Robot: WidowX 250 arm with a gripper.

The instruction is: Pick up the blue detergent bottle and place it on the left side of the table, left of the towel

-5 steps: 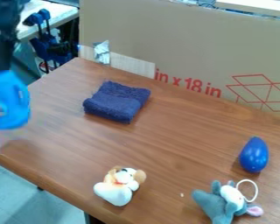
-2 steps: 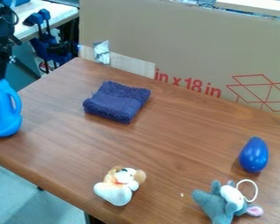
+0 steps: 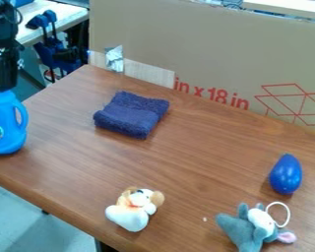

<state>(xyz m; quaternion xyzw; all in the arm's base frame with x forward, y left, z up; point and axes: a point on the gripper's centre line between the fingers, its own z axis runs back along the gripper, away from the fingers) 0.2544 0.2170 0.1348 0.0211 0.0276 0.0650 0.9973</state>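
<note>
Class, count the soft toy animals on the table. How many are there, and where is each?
2: a white-and-tan plush dog near the front edge, and a grey plush animal with pink ears at lower right.

Saw from centre of table [image 3: 186, 162]: jug [image 3: 4, 128] at 9 o'clock | cloth [image 3: 131, 115] at 11 | cardboard [image 3: 212, 54] behind, at 1 | egg [image 3: 286, 174] at 3 | plush toy [image 3: 247, 231] at 5 | toy dog [image 3: 132, 214] at 7

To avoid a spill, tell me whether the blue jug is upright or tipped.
Upright: the blue jug stands with its base down on the table, its handle at the side and its white top uppermost.
</note>
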